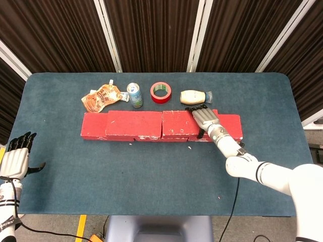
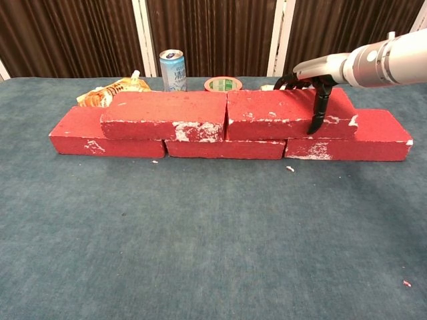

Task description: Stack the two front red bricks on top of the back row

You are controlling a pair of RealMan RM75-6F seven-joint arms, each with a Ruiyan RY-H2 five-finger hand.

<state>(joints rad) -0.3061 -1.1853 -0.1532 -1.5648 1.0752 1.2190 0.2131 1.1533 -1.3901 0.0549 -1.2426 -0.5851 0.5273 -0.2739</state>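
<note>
1. My right hand [image 1: 206, 119] rests on the right upper brick [image 2: 287, 114], thumb hooked over its front face.
2. I'd nudge it flush against the left upper brick [image 2: 163, 115], then release gently.
3. Left hand [image 1: 15, 159] idles, fingers apart.

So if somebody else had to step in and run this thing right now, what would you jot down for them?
Right hand: resting on the right upper brick, thumb hooked over its front face.
Left hand: off the bricks at the table's near left edge, fingers apart, holding nothing.
Bricks: three form the bottom row; the left upper brick and the right one sit on top, end to end.
Done: both bricks appear stacked.
Left: probably only to let go and pull the right hand away.
</note>
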